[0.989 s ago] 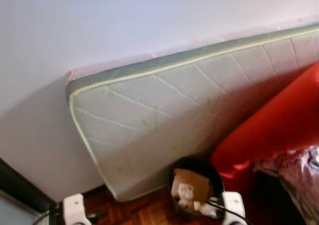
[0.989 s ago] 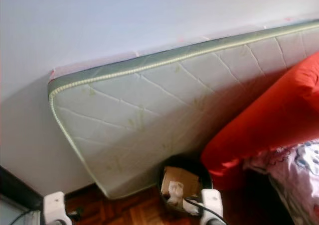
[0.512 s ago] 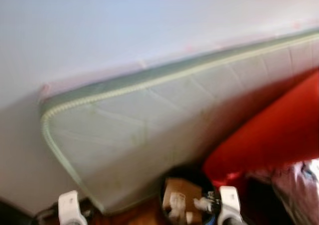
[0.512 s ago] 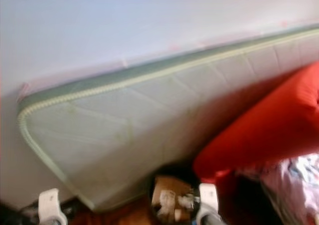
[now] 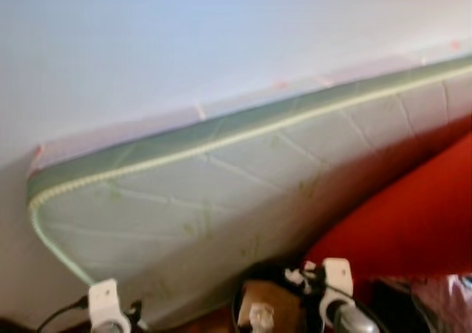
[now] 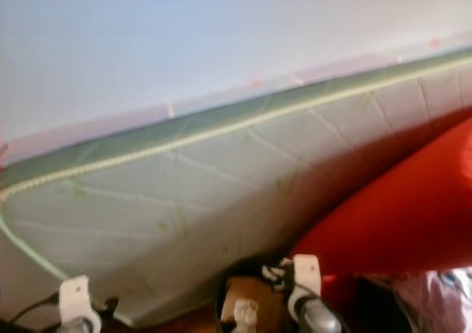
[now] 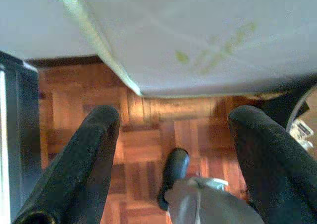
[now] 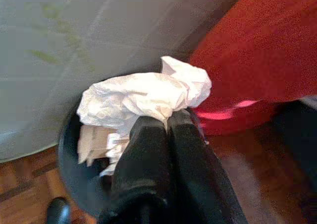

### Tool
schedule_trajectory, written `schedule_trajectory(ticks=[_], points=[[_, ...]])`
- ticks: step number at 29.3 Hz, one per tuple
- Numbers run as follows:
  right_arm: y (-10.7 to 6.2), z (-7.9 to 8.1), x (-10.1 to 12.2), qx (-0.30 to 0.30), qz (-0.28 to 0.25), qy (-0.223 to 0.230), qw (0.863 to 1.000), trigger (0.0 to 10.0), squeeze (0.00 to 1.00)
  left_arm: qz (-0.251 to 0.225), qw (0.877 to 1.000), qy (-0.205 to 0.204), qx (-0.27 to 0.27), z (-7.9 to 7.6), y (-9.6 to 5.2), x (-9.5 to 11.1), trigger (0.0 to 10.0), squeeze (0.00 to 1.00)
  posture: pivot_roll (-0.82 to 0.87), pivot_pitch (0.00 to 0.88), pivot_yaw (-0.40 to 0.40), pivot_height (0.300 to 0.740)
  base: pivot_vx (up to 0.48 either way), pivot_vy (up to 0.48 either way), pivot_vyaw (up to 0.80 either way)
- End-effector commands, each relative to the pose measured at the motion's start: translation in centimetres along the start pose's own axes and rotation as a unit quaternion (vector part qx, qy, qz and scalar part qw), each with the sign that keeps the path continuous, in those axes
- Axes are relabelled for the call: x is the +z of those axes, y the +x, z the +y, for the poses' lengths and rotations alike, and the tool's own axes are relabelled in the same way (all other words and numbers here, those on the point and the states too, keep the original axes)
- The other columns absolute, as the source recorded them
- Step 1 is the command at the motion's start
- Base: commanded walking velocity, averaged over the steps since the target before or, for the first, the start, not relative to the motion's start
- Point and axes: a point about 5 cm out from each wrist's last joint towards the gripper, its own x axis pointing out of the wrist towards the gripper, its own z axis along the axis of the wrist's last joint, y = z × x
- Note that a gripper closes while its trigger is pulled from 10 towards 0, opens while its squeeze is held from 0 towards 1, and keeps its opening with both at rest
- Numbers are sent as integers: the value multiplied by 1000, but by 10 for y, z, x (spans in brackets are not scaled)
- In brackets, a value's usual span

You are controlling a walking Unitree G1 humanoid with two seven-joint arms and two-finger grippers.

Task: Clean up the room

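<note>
A crumpled white paper (image 8: 148, 92) is pinched in my right gripper (image 8: 166, 121), which is shut on it. It hangs just above a black round bin (image 8: 67, 149) that holds cardboard and paper scraps. In the eye views the bin (image 5: 240, 307) stands at the foot of a leaning mattress, with my right arm (image 5: 335, 281) over its right rim. My left gripper (image 7: 173, 130) is open with nothing between its fingers, hovering over parquet floor (image 7: 143, 110) beside the mattress's lower corner.
A quilted pale-green mattress (image 5: 221, 193) leans on the white wall (image 5: 184, 46). A big red cushion (image 5: 413, 222) lies right of the bin, with patterned fabric (image 5: 457, 285) below it. Dark furniture (image 7: 17, 135) borders the floor near my left gripper.
The camera has swung, so the mattress and bin sit lower and further left in the picture. My right arm has come up and forward over the bin's rim.
</note>
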Motion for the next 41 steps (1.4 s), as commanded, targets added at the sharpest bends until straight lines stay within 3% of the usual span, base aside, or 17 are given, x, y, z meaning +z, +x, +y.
schedule_trajectory(ticks=[1,9,17,18,19,20,28,41], points=[[2,7,3,10,-11,5,1000,10000,0,16,1000,12,4,5,-1,-5,10000,0,154,18,-40,740,0,0,0],[12,27,36,42,-53,-5,998,10000,0,14,1000,11,4,4,-1,-4,10000,0,156,15,-38,740,0,0,0],[14,31,46,49,-68,-5,996,10000,0,13,1000,12,4,5,-1,-3,10000,0,156,15,-36,740,0,0,0],[14,32,47,50,-70,-4,996,10000,141,13,1000,12,4,5,-1,-3,10000,0,156,15,-36,740,0,0,0],[14,32,48,50,-74,-8,996,10000,796,13,1000,12,4,5,-1,-3,10000,0,156,15,-36,740,0,0,0],[14,32,49,49,-74,-10,996,10000,1000,13,1000,13,4,5,-1,-3,10000,0,156,15,-36,740,0,0,0],[14,33,46,54,-69,-1,996,10000,1000,13,1000,10,5,5,-1,-3,10000,0,162,17,-38,740,0,0,0],[10,23,21,34,-13,-12,999,10000,1000,13,1000,9,5,4,-1,-4,10000,0,164,19,-42,740,0,0,0]])
